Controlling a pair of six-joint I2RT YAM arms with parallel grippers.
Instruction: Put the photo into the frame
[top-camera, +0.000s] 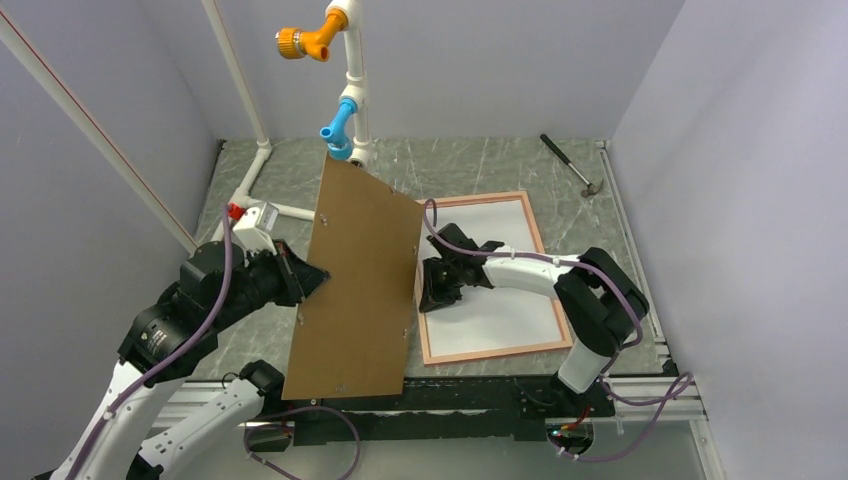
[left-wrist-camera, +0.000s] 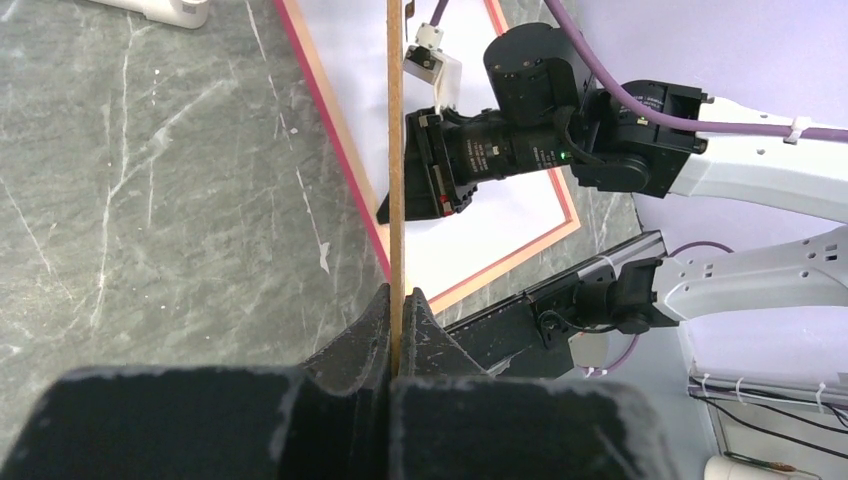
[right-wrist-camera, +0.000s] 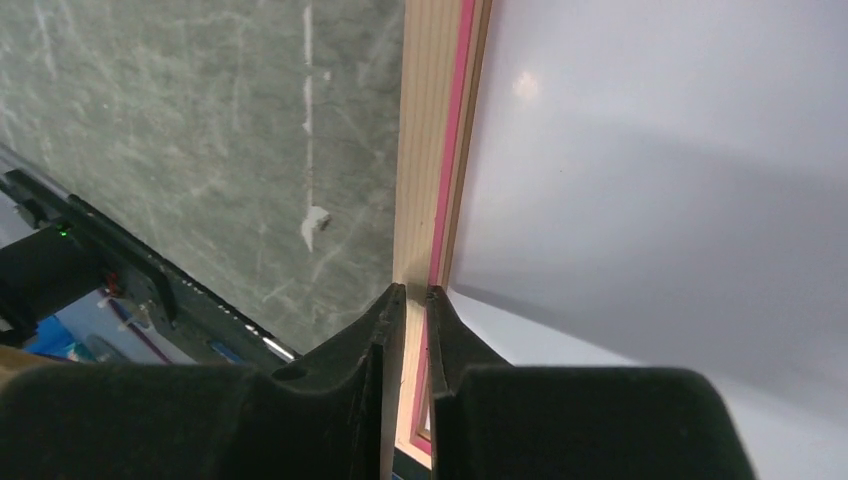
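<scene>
The frame (top-camera: 540, 238) lies flat on the marble table right of centre, its pale back up and a pink strip along its inner edge (right-wrist-camera: 452, 120). A plain white sheet (top-camera: 500, 300), by its look the photo's back, fills it. My right gripper (top-camera: 428, 290) is nearly shut just above the frame's left rail, not gripping it. My left gripper (top-camera: 310, 280) is shut on the brown hardboard panel (top-camera: 360, 280), which it holds upright on edge just left of the frame. In the left wrist view the panel's thin edge (left-wrist-camera: 395, 150) runs up from my jaws (left-wrist-camera: 398, 300).
A white pipe stand (top-camera: 352, 90) with orange and blue fittings rises at the back centre. A hammer (top-camera: 570, 165) lies at the back right. Grey walls close in on both sides. A black rail (top-camera: 450, 395) runs along the table's near edge.
</scene>
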